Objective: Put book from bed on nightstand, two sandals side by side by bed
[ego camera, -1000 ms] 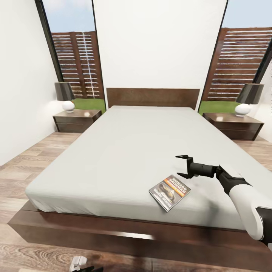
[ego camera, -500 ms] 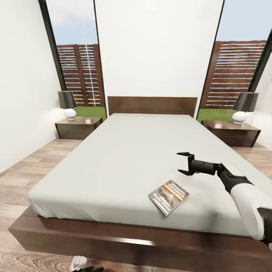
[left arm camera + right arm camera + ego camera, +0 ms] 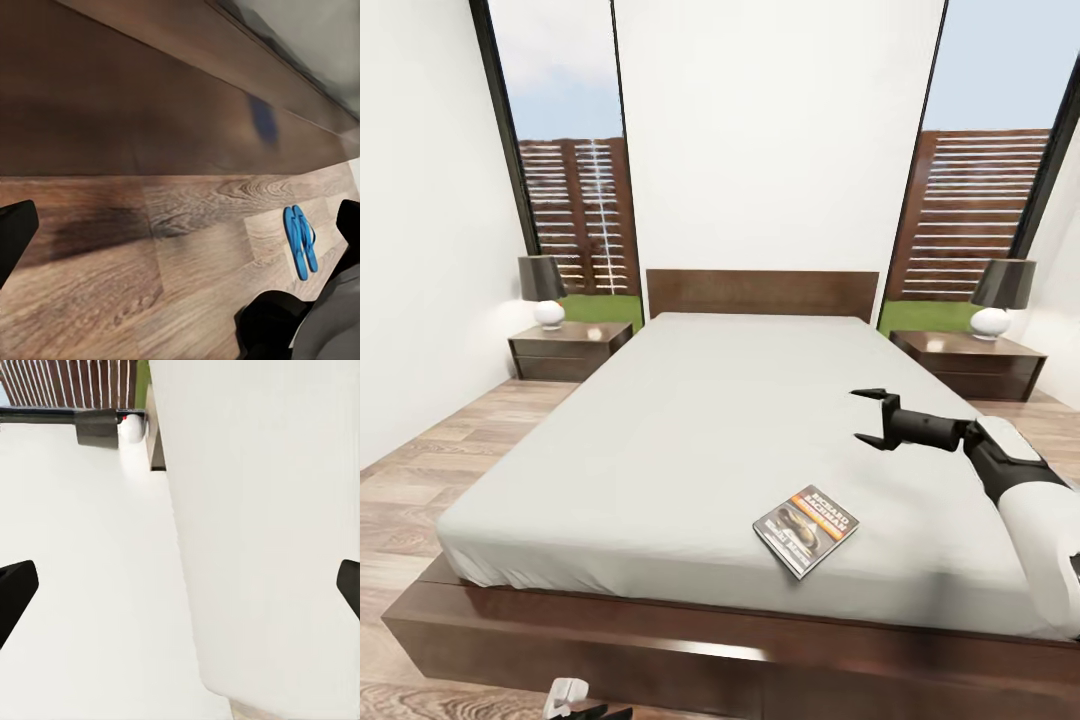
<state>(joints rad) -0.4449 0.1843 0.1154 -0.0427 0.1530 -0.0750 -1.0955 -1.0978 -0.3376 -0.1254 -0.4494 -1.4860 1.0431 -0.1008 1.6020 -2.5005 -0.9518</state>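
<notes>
Spread black fingers above smooth grey bed

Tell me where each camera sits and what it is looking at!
Head view: up on the head, looking down over the bed, the book and the open right tool on its arm.
Left wrist view: by the left tool, facing the wood floor, the bed frame and two sandals; dark fingertips at its edges.
Right wrist view: by the right tool, looking along the mattress toward a lamp.
Shared: the bed.
</notes>
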